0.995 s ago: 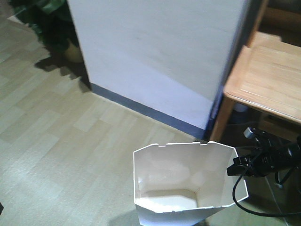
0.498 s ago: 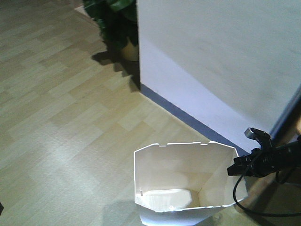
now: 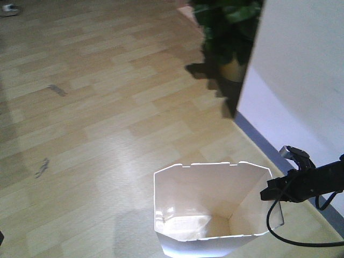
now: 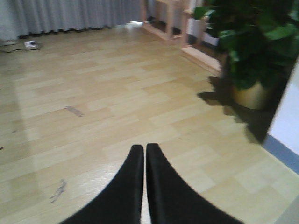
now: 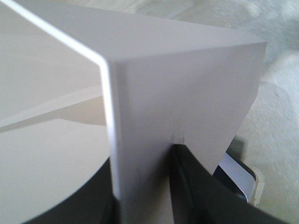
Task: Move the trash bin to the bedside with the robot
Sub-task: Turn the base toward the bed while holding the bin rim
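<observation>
The white trash bin (image 3: 204, 188) stands at the bottom centre of the front view, open top toward me, with nothing visible inside. My right gripper (image 3: 267, 193), on the slim black robot arm (image 3: 314, 181), is shut on the bin's right rim. In the right wrist view the thin white trash bin wall (image 5: 187, 84) runs between the two black fingers of the right gripper (image 5: 145, 158). My left gripper (image 4: 144, 148) is shut with nothing in it, hovering over the wooden floor. The bedside is out of view.
A potted plant (image 3: 228, 27) stands by the corner of a white wall (image 3: 301, 80) with a blue-grey skirting (image 3: 258, 134). Grey curtains (image 4: 70, 16) and wooden furniture legs (image 4: 168, 18) lie far ahead. Wooden floor (image 3: 97, 118) spreads to the left.
The view has swung left: the wall and wooden desk slid off to the right, and the plant now sits at top right. The bin and right gripper keep their place in frame.
</observation>
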